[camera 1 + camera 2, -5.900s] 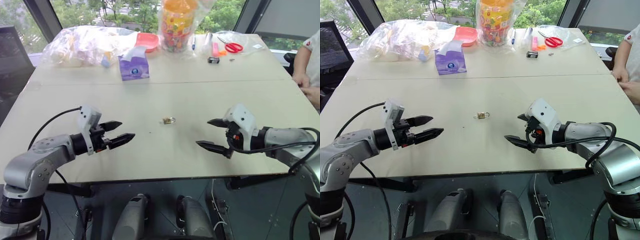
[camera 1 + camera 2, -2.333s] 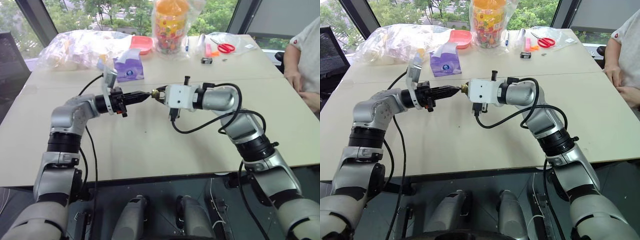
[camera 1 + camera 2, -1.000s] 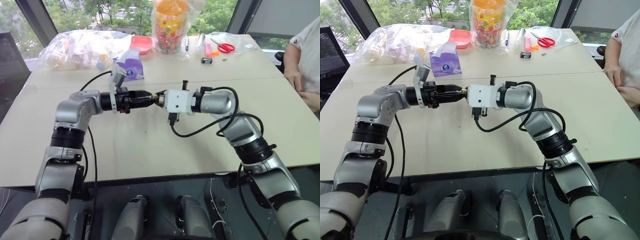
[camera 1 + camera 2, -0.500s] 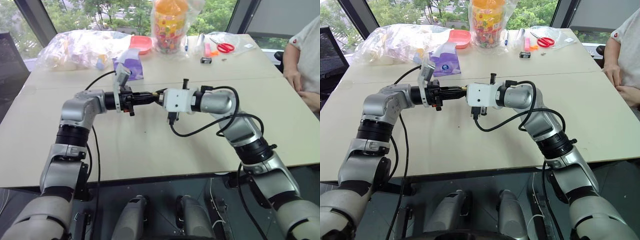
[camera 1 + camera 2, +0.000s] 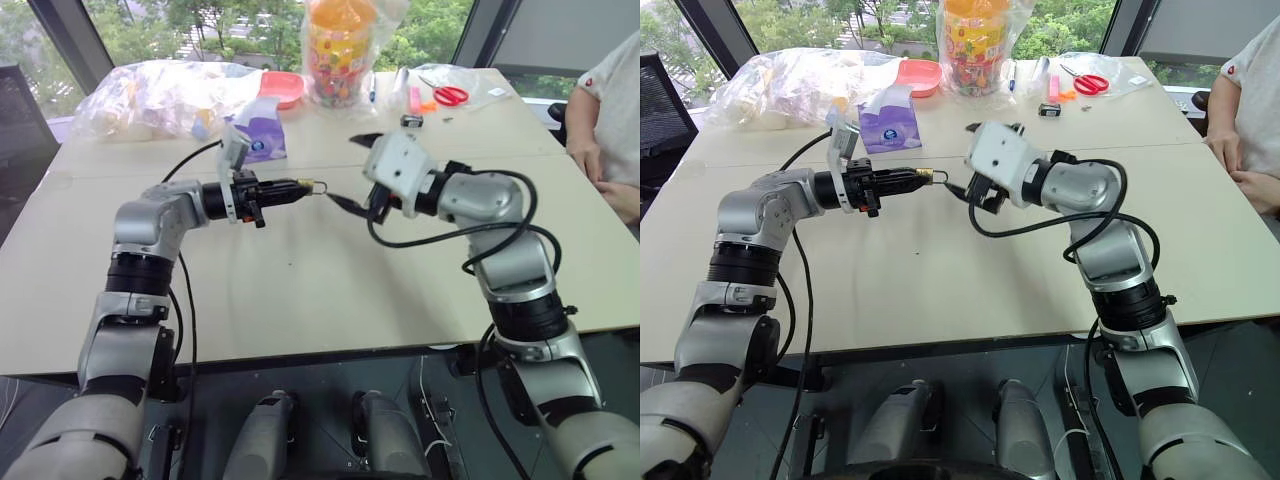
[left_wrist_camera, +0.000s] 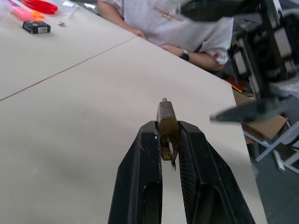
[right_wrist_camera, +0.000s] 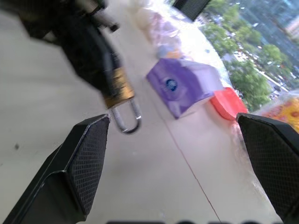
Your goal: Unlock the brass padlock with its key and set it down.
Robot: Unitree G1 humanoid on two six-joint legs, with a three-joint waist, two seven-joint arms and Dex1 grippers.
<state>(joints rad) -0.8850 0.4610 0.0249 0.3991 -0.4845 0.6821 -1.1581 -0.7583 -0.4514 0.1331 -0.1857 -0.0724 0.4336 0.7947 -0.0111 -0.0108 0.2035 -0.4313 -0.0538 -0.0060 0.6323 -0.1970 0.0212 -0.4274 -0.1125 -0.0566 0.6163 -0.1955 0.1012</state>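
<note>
Holding the tiny yellow-brass padlock [image 6: 167, 122] above the pale laminate table [image 5: 330, 290], my left gripper [image 6: 168, 144] has its two black fingers pinched on the lock's body, and from that wrist I see a thin silvery key [image 6: 170, 151] seated in the brass, a detail I cannot make out from the head camera. From the right wrist I see what the left cannot show me: the thin silver shackle loop [image 7: 126, 119] hanging out of the brass body past the dark fingertips. My right gripper [image 5: 357, 170] stands spread wide and empty just beside the lock, its cross-hatched black pads [image 7: 88, 163] apart on either side of the shackle, touching nothing. From the head I see the two arms meeting over mid-table, with nothing between them but the lock. Along the far edge sit a purple tissue pack [image 5: 262, 140], a crinkled clear plastic bag [image 5: 160, 95], a red shallow dish [image 5: 285, 85], a tall jar of colourful sweets [image 5: 335, 50], red-handled scissors [image 5: 452, 95] and a small black box [image 5: 412, 121]. A person in a light shirt [image 5: 610, 100] sits at the table's right edge.
</note>
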